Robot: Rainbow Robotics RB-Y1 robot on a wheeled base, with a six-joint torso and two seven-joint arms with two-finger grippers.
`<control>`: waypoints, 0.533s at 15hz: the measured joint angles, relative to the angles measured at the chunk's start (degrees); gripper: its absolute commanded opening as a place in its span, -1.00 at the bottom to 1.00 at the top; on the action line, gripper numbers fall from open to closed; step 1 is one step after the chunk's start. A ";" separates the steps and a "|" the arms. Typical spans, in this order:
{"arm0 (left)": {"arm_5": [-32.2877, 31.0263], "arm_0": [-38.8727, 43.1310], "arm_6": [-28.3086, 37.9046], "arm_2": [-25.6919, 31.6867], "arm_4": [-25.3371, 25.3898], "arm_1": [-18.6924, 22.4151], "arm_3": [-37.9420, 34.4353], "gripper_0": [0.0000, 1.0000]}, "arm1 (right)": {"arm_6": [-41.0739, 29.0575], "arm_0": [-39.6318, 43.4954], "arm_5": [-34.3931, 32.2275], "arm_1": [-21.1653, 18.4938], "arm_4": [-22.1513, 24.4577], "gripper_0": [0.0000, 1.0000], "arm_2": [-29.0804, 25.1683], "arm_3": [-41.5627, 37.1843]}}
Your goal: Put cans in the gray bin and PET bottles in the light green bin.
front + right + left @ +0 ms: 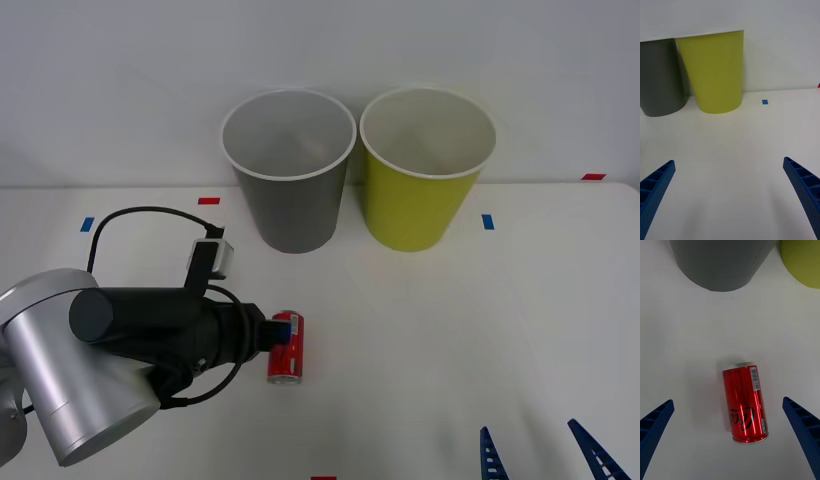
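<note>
A small red can (285, 362) lies on its side on the white table, in front of the gray bin (290, 180). The light green bin (425, 175) stands upright just right of the gray one. My left gripper (282, 332) hovers directly above the can. In the left wrist view it (728, 401) is open, with the can (745, 401) lying between its blue fingers and apart from both. My right gripper (540, 458) waits open at the table's near right, facing the gray bin (658, 75) and the light green bin (713, 71). PET bottles are out of view.
Small tape marks dot the table: blue (487, 221) right of the green bin, red (208, 200) and blue (86, 224) on the left, red (593, 176) at the far right. A wall rises right behind the bins.
</note>
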 measured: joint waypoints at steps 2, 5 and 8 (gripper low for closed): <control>-0.01 -1.00 0.98 -1.10 -0.01 -0.25 0.52 1.00 | 0.00 0.00 0.00 0.00 0.00 1.00 0.00 0.00; -0.09 -1.39 2.36 -1.43 -0.05 -1.89 2.96 1.00 | 0.00 0.00 0.00 0.00 0.00 1.00 0.00 0.00; -0.12 -1.41 3.82 -1.44 -0.01 -2.96 4.84 1.00 | 0.00 0.00 0.00 0.00 0.00 1.00 0.00 0.00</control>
